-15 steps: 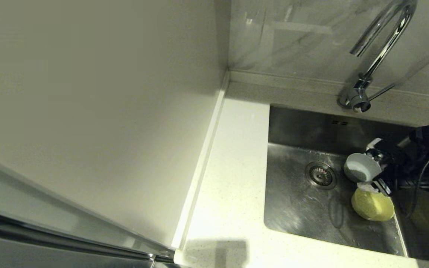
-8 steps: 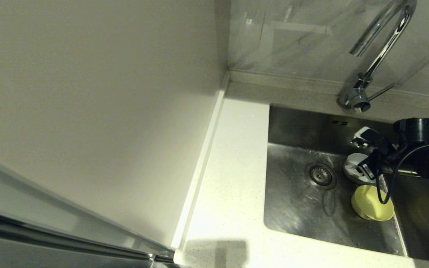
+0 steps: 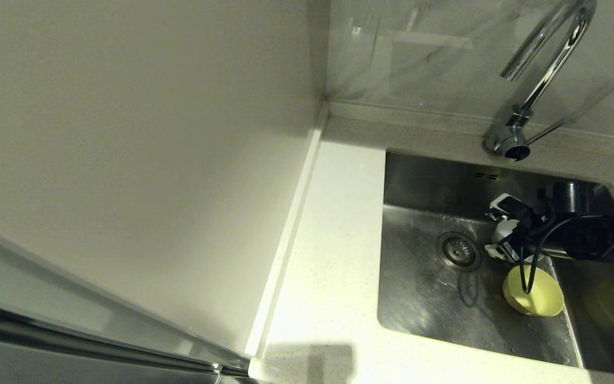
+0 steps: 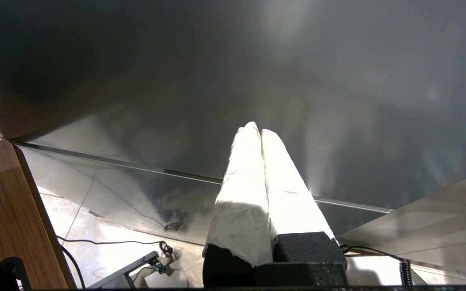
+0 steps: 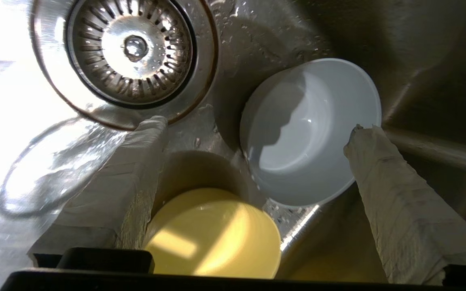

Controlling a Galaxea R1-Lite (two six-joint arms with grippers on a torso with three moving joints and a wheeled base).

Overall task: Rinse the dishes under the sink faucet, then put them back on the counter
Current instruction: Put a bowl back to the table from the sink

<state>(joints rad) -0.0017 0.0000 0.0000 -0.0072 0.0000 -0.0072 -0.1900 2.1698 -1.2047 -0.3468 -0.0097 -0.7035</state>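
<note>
Steel sink [image 3: 419, 298] under me, my right gripper [image 5: 257, 129] down inside it, jaws spread wide and holding nothing. Blue-grey bowl [image 5: 310, 133] sits between my fingers by the drain strainer [image 5: 130, 50]; yellow-green bowl [image 3: 533, 297] lies just beside it. My left gripper [image 4: 259, 131] is parked away from the sink, fingers pressed together.

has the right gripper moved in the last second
Yes. In the head view the right gripper, open, has shifted left toward the drain strainer and down over the blue-grey bowl; the faucet stays put.
</note>
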